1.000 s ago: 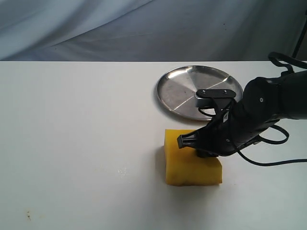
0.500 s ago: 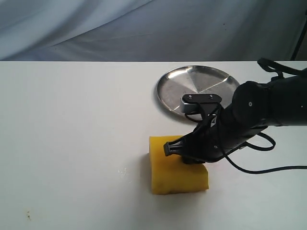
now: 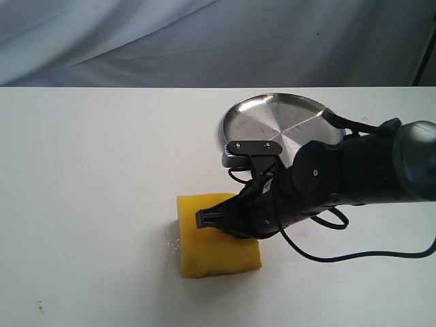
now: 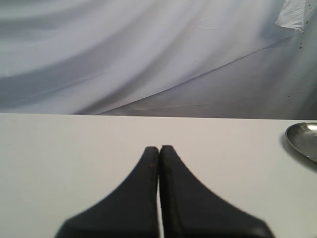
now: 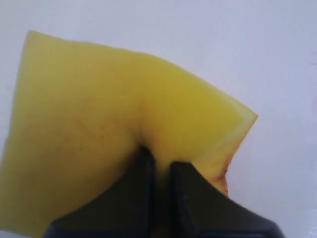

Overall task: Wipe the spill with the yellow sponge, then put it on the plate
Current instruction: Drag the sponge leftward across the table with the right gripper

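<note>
The yellow sponge (image 3: 204, 248) lies flat on the white table (image 3: 95, 170), front of centre, and fills most of the right wrist view (image 5: 99, 114). My right gripper (image 3: 242, 228) presses down on its middle and is shut on a pinch of the foam (image 5: 161, 161). Only a faint wet trace of the spill (image 3: 172, 243) shows at the sponge's left edge. Behind the arm sits the silver plate (image 3: 272, 119), with nothing on it. Its rim (image 4: 302, 141) also shows in the left wrist view. My left gripper (image 4: 159, 148) is shut on nothing above bare table, and is out of the exterior view.
A grey cloth backdrop (image 3: 204, 41) hangs behind the table's far edge. A small dark speck (image 3: 41, 306) marks the table near the front left corner. The right arm's black cable (image 3: 354, 255) loops over the table to the right of the sponge.
My right gripper has dragged the sponge leftward across the table, away from the plate's front and up to the faint wet trace. The plate has not moved.
</note>
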`<state>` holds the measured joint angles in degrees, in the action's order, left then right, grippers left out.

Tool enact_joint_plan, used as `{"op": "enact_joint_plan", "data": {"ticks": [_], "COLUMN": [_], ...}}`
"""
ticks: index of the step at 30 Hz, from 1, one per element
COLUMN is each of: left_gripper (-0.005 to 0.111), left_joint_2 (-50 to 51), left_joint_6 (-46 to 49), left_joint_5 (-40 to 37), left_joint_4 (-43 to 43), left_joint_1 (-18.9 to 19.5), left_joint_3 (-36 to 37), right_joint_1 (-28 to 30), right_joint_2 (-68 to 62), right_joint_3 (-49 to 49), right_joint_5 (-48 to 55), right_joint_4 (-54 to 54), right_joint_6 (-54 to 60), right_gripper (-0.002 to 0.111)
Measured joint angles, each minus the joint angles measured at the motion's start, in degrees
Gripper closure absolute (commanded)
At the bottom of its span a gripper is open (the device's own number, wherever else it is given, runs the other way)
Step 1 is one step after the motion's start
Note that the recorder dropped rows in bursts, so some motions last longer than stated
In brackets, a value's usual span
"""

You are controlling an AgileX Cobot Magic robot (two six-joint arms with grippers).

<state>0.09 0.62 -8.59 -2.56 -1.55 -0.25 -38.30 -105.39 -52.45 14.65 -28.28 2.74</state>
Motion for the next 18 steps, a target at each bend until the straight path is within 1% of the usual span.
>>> {"op": "enact_joint_plan", "data": {"ticks": [11,18], "left_gripper": [0.105,0.105], "left_joint_2": [0.0,0.0], "left_joint_6": [0.0,0.0], "left_joint_5": [0.0,0.0], "left_joint_4": [0.0,0.0], "left_joint_1": [0.0,0.0], "left_joint_3": [0.0,0.0], "right_joint_1": [-1.1,-3.7], "right_joint_2": [-0.3,-0.7], "right_joint_3": [0.0,0.0], "right_joint_5": [-3.1,-6.1], "right_joint_4": [-2.8,-4.9], "right_joint_6": [0.1,0.1], "right_gripper": [0.108,0.108]}}
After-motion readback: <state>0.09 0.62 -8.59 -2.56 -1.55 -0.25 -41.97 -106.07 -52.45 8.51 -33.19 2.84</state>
